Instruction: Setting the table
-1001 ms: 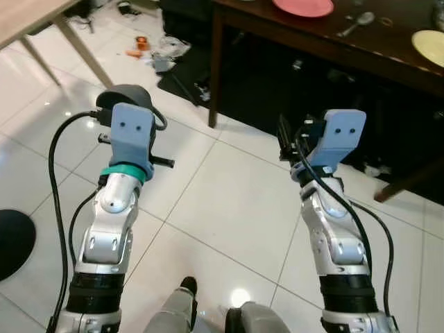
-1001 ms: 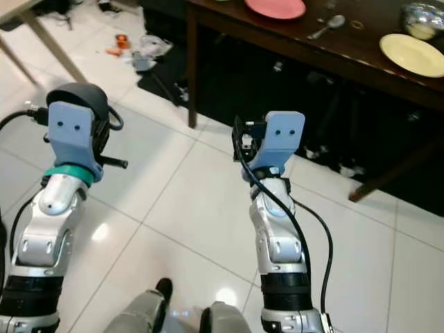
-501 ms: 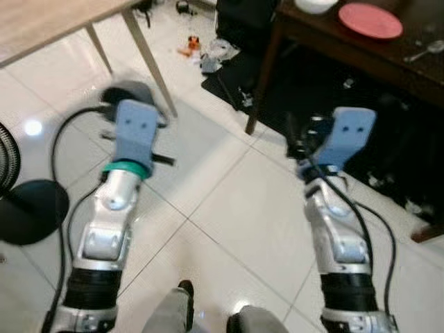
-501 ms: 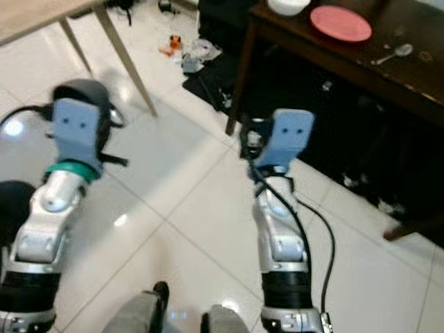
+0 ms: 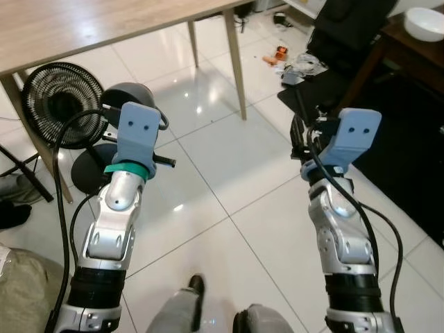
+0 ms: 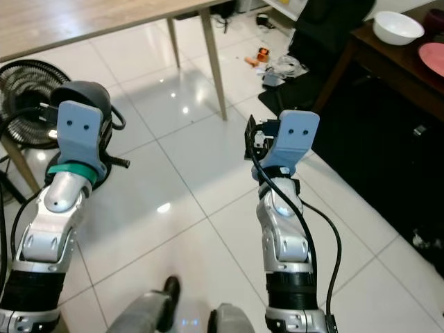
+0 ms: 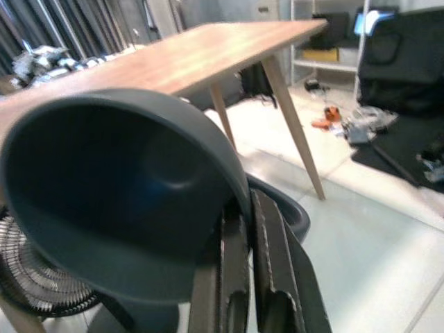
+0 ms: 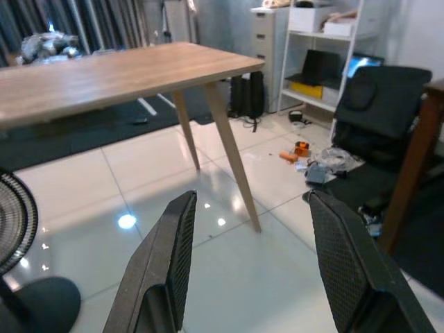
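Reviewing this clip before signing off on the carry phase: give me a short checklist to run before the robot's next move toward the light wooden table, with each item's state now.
1. Left gripper has the dark mug: ok, its fingers are closed on the mug's rim.
2. Mug empty, nothing to spill: ok, the left wrist view shows a bare inside.
3. Right gripper free for another item: ok, fingers open, nothing between them.
4. Wooden table in sight: ok, ahead and to the robot's left.
5. Path to it free: not ok, a floor fan stands by the table leg, near the left arm.
6. Landing spot on the tabletop: ok, much of its top is in view and bare.
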Tool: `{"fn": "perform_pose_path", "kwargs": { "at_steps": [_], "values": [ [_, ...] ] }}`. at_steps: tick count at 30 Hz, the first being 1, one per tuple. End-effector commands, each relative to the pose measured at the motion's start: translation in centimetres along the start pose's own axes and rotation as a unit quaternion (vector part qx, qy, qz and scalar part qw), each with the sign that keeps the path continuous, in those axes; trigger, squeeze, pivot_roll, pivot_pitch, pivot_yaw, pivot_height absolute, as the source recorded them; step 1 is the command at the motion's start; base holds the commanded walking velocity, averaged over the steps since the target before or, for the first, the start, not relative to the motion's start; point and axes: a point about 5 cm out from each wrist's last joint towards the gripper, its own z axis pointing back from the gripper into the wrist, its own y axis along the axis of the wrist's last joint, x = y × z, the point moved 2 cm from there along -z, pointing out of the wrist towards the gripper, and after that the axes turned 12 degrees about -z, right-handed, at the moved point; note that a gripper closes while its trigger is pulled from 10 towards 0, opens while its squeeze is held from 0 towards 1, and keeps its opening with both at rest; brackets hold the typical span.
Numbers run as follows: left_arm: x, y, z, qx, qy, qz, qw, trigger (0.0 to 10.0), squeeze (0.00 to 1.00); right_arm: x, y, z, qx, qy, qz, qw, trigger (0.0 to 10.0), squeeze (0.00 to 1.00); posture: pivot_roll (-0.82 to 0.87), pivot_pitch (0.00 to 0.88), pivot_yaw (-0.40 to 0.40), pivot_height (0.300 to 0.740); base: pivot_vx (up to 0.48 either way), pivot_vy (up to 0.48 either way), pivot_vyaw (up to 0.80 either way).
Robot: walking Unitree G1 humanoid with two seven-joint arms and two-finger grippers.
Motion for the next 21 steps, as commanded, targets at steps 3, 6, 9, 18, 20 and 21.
{"fn": "perform_pose_path", "kwargs": {
  "at_steps": [3,6,9,18,20,21],
  "values": [
    [-0.18,-0.30,0.17,-0.004,0.004,-0.005,1.000,10.0,0.00,-0.18,-0.63,0.18,-0.011,0.000,-0.005,1.000,10.0,0.00,0.04,0.049,0.014,0.740,0.000,0.000,0.80],
    [-0.15,-0.29,0.13,-0.004,0.003,-0.005,1.000,10.0,0.00,-0.24,-0.64,0.17,-0.011,0.001,-0.006,1.000,10.0,0.00,0.04,0.050,0.014,0.740,0.000,0.000,0.80],
    [-0.12,-0.27,0.11,-0.003,0.002,-0.004,1.000,10.0,0.00,-0.26,-0.65,0.15,-0.012,0.002,-0.007,1.000,10.0,0.00,0.04,0.049,0.013,0.740,0.000,0.000,0.80],
    [-0.05,-0.16,-0.02,-0.002,0.007,0.001,1.000,10.0,0.00,-0.38,-0.63,0.16,-0.012,0.004,-0.009,1.000,10.0,0.00,0.04,0.049,0.011,0.740,0.000,0.000,0.69],
    [-0.06,-0.09,-0.07,-0.001,0.009,0.003,1.000,10.0,0.00,-0.46,-0.57,0.14,-0.010,0.005,-0.015,1.000,10.0,0.00,0.04,0.049,0.011,0.740,0.131,0.000,0.00],
    [-0.11,-0.06,-0.14,-0.001,0.012,0.004,1.000,10.0,0.00,-0.50,-0.50,0.11,-0.008,0.004,-0.019,1.000,10.0,0.00,0.04,0.050,0.010,0.740,0.390,0.000,0.00]
  ]
}}
